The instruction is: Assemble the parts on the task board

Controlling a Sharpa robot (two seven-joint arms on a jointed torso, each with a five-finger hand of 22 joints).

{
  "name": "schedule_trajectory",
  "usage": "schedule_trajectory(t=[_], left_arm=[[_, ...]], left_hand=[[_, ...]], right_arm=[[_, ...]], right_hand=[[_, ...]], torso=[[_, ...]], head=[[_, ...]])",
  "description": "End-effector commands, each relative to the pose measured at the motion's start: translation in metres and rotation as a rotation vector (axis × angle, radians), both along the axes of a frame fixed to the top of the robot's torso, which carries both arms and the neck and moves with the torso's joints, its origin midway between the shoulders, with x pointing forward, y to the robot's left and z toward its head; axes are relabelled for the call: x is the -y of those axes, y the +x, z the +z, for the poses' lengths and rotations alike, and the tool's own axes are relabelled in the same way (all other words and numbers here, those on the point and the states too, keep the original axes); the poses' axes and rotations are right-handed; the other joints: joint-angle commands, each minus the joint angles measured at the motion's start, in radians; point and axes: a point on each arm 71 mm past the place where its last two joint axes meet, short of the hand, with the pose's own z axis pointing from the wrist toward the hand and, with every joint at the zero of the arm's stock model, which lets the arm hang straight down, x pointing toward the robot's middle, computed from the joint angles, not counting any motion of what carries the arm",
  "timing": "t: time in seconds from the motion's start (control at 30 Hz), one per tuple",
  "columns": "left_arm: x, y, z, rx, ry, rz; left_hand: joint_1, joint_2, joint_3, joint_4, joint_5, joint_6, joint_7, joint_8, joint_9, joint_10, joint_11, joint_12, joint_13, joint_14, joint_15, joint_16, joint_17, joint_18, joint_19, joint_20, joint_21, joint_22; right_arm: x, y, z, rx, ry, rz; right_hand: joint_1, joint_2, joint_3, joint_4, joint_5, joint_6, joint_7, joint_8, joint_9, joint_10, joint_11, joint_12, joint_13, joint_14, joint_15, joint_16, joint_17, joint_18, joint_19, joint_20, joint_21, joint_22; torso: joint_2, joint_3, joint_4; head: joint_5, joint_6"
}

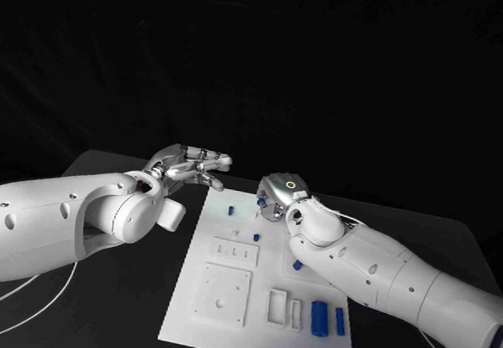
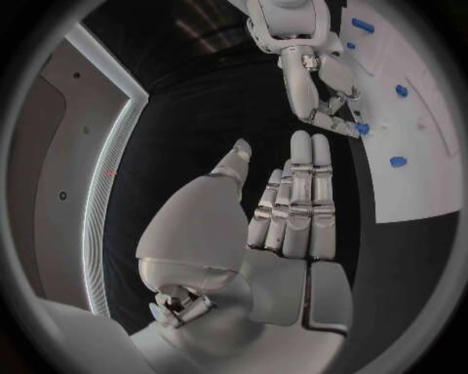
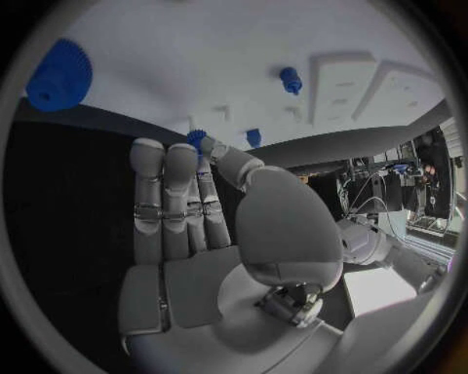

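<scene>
Two hands over far end of white board (image 1: 262, 341). Left hand (image 1: 187, 166) open, fingers straight, holding nothing. Right hand (image 1: 279, 192) pinching small blue part (image 3: 198, 140).

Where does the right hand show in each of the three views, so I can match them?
Head view: the right hand is mid-picture, over the far end of the task board.
Left wrist view: it is beyond the left hand, fingertips at the board's edge.
Right wrist view: its own palm and fingers point at the board.
Shared landmark: the small blue part at its fingertips.
</scene>
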Motion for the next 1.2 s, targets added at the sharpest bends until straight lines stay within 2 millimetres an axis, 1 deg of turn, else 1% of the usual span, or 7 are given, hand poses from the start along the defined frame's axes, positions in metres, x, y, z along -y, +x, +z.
schedule_trajectory(t=[0.03,0.2,0.37,0.47,0.67,0.83,1.2], left_arm=[[0.0028,-0.0003,0.0020,0.008,-0.004,-0.017],[0.0029,-0.0003,0.0022,0.008,-0.004,-0.017],[0.0037,-0.0004,0.0023,0.007,-0.004,-0.020],[0.0038,-0.0004,0.0024,0.007,-0.003,-0.021],[0.0038,-0.0004,0.0028,0.006,-0.003,-0.021],[0.0047,-0.0002,0.0028,0.006,-0.003,-0.023],[0.0055,0.0000,0.0027,0.004,-0.003,-0.025]], left_hand=[[-0.001,0.007,0.000,-0.006,0.005,-0.007,0.003,0.005,0.001,-0.009,0.000,-0.002,0.001,-0.009,0.001,0.005,-0.001,-0.003,-0.007,-0.002,0.005,-0.002],[-0.001,0.007,0.000,-0.006,0.005,-0.007,0.003,0.005,0.001,-0.009,0.000,-0.002,0.001,-0.009,0.001,0.005,-0.001,-0.003,-0.007,-0.002,0.005,-0.002],[-0.004,0.008,0.000,-0.006,0.005,-0.009,0.003,0.005,0.001,-0.012,0.001,-0.002,0.001,-0.009,0.002,0.006,-0.002,-0.002,-0.008,-0.001,0.009,-0.005],[-0.004,0.007,0.000,-0.006,0.005,-0.012,0.004,0.004,0.000,-0.013,0.001,-0.002,0.001,-0.008,0.002,0.006,-0.002,-0.002,-0.008,-0.001,0.009,-0.005],[-0.004,0.007,0.000,-0.006,0.005,-0.012,0.004,0.004,0.000,-0.013,0.001,-0.002,0.001,-0.008,0.002,0.006,-0.002,-0.002,-0.008,-0.001,0.009,-0.005],[-0.004,0.007,0.000,-0.006,0.005,-0.012,0.004,0.004,0.000,-0.013,0.001,-0.002,0.001,-0.008,0.002,0.006,-0.002,-0.002,-0.008,-0.001,0.009,-0.005],[-0.004,0.007,0.000,-0.006,0.005,-0.012,0.004,0.004,0.000,-0.013,0.001,-0.002,0.001,-0.008,0.002,0.006,-0.002,-0.002,-0.008,-0.001,0.009,-0.005]], right_arm=[[-0.0008,-0.0002,-0.0020,-0.005,-0.019,0.008],[-0.0019,-0.0006,-0.0034,-0.008,-0.021,0.010],[-0.0025,0.0005,-0.0050,-0.010,-0.023,0.002],[-0.0023,0.0012,-0.0058,-0.010,-0.025,-0.003],[-0.0026,0.0016,-0.0065,-0.011,-0.028,-0.007],[-0.0034,0.0018,-0.0070,-0.015,-0.031,-0.007],[-0.0034,0.0032,-0.0095,-0.025,-0.038,-0.010]], right_hand=[[0.003,-0.006,-0.005,0.000,0.007,0.005,0.000,0.003,0.001,0.004,0.001,0.005,0.001,0.000,-0.010,0.004,-0.001,0.012,0.010,0.001,0.002,0.004],[0.002,-0.005,-0.010,-0.002,0.008,0.005,0.000,0.004,0.001,0.004,0.001,0.005,0.001,0.000,-0.010,0.003,-0.002,0.011,0.012,0.001,0.003,0.016],[0.002,-0.005,-0.011,-0.002,0.008,0.005,0.000,0.003,0.001,0.004,0.001,0.005,0.001,0.000,-0.011,0.004,-0.002,0.011,0.014,0.000,0.005,0.024],[0.001,-0.005,-0.011,-0.002,0.010,0.004,0.000,0.003,0.001,0.002,0.001,0.005,0.001,0.000,-0.011,0.004,-0.003,0.010,0.018,-0.001,0.010,0.032],[0.000,-0.005,-0.011,-0.001,0.010,0.004,0.000,0.003,0.001,0.002,0.001,0.005,0.001,0.000,-0.011,0.004,-0.003,0.010,0.018,0.000,0.007,0.038],[0.000,-0.005,-0.011,-0.001,0.010,0.004,0.000,0.003,0.001,0.002,0.001,0.005,0.001,0.000,-0.011,0.004,-0.003,0.010,0.018,0.000,0.007,0.038],[-0.002,-0.009,-0.007,-0.001,0.007,-0.007,0.003,0.003,0.000,-0.011,0.005,0.005,0.000,0.000,-0.007,0.003,-0.004,0.011,0.019,0.003,-0.006,0.048]], torso=[[0.002,-0.0015,0.0004],[0.003,-0.0013,-0.0009],[0.002,-0.0031,0.0021],[0.003,-0.0041,0.0013],[0.003,-0.0047,-0.0030],[0.004,-0.0066,-0.0022],[0.004,-0.0071,-0.0009]], head=[[0.003,-0.004],[0.006,-0.004],[0.011,-0.005],[0.013,-0.004],[0.014,-0.002],[0.011,-0.003],[0.012,-0.006]])
